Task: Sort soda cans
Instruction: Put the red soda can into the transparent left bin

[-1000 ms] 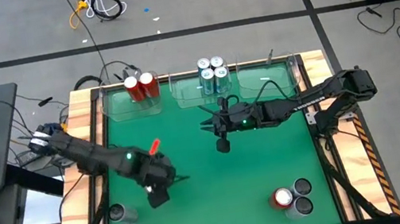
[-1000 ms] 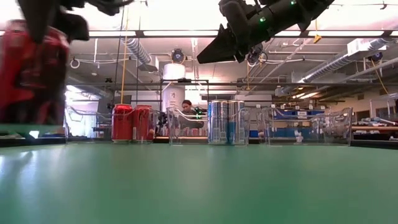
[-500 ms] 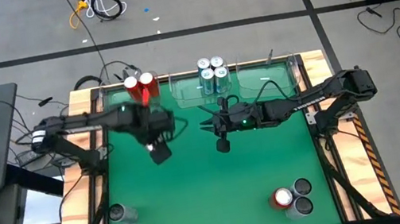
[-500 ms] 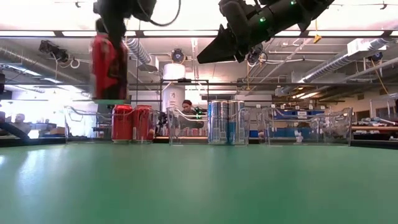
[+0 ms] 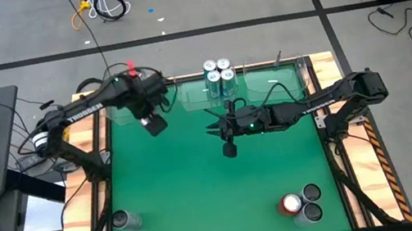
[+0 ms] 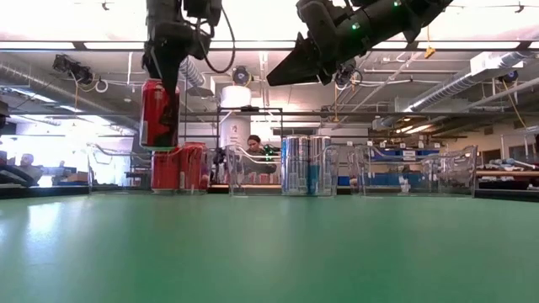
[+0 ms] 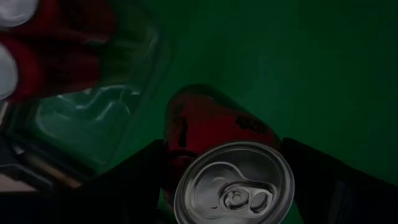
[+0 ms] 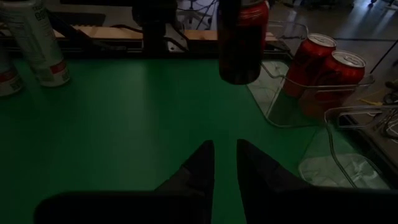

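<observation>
My left gripper (image 6: 160, 84) is shut on a red soda can (image 6: 157, 114) that hangs in the air by the far-left clear bin (image 7: 93, 112). Two red cans (image 8: 317, 62) stand in that bin. In the high view the arm hides the held can and the bin's cans below my left gripper (image 5: 146, 102). My right gripper (image 5: 212, 129) hovers over the mat's middle, holding nothing, its fingers (image 8: 205, 155) a narrow gap apart. Four blue-and-white cans (image 5: 219, 78) stand in the middle bin. My left gripper pinches the red can's upper wall (image 7: 186, 134) just below its silvery top (image 7: 233, 186), one finger (image 7: 137, 174) on each side. The fingers come from above, pointing down. The can hangs upright, lifted clear above the green mat beside the left bin.
Two grey cans (image 5: 129, 230) stand at the near-left corner. A red can (image 5: 290, 203) and two grey cans (image 5: 311, 202) cluster near-right. The far-right bin (image 5: 277, 83) holds nothing. Wooden rails (image 5: 93, 162) edge the table, and a person (image 6: 253, 151) sits in the room beyond.
My left gripper has carried the red can from the near-left middle of the table toward the far edge, up to the left bin, still shut on it. The can has stayed upright and lifted.
</observation>
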Available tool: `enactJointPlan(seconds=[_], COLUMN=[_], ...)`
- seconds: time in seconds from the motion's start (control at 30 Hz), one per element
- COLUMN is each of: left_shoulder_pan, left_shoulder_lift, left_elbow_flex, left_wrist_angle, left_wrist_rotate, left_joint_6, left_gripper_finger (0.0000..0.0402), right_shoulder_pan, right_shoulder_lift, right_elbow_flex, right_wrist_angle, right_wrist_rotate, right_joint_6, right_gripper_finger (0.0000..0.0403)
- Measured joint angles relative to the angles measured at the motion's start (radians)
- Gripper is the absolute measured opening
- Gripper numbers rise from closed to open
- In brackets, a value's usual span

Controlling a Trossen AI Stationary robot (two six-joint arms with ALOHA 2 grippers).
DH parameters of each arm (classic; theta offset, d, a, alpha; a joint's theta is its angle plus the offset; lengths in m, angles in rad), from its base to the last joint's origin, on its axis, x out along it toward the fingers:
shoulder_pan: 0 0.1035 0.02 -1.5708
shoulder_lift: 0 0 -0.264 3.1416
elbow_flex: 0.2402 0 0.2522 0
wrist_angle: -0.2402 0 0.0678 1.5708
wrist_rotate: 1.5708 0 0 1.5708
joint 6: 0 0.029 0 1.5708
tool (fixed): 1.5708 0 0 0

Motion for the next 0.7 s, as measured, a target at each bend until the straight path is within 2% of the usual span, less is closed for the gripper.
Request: enactJointPlan(seconds=[0.27, 0.5, 0.7], left_shoulder_pan=[0.146, 0.215, 0.260], left_shoulder_lift=[0.000, 0.000, 0.000], left_elbow_flex=[0.000, 0.000, 0.000], left_wrist_angle=[0.018, 0.067, 0.108], left_wrist_rotate=[0.000, 0.052, 0.044], left_joint_6=[0.091, 0.153, 0.183], left_gripper_finger=[0.0284, 0.0284, 0.0284], right_shoulder_pan=[0.000, 0.001, 0.001], right_shoulder_lift=[0.000, 0.000, 0.000], right_elbow_flex=[0.000, 0.000, 0.000], right_wrist_angle=[0.000, 0.000, 0.000], right_wrist_rotate=[0.000, 0.000, 0.000], right_joint_6=[0.008, 0.009, 0.009], right_gripper_finger=[0.0057, 0.0057, 0.0056])
